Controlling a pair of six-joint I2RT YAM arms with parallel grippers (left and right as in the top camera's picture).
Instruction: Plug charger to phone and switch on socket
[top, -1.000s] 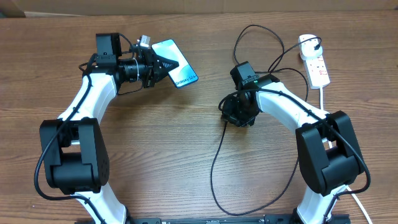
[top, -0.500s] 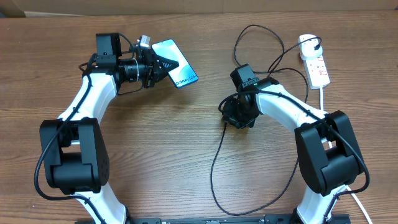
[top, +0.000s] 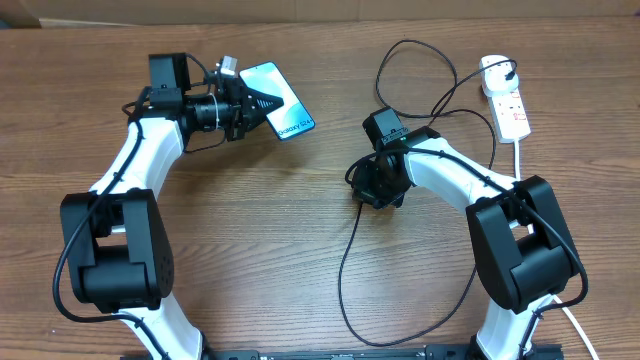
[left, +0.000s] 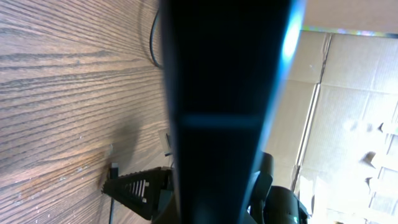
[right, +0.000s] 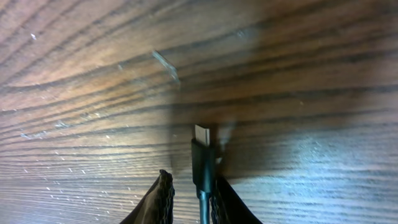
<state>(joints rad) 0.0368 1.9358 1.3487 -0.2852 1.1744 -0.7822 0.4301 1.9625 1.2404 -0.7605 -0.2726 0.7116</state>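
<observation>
From above, I count my two arms, one phone (top: 297, 120), one charger (top: 345, 260), one socket (top: 508, 105) and one thick white cord (top: 518, 150). All sit on a brown wood-grain table (top: 250, 250); a strip of pale cardboard runs along its far edge. My left claw (top: 268, 101) is clamped on the phone at far left, with the blue screen facing up. The socket lies at far right with a black plug (top: 497, 72) in its far end. The charger loops from there across the table and curls back toward the near edge. My right claw (top: 372, 192) points down at the cable near the table's middle.

At my left wrist, the phone (left: 224, 93) fills the middle as a dark slab with a blue glint at its edge. One finger (left: 140, 186) shows below it. Wood grain (left: 74, 81) lies to the left, and cardboard boxes (left: 348, 93) stand to the right.

At my right wrist, the charger's plug tip (right: 202, 155) lies flat on the wood, pointing away from me. My right claw (right: 198, 208) straddles it, nearly closed. The right finger (right: 227, 199) is against the plug, but a sliver of table shows between the plug and the left one (right: 163, 193).
</observation>
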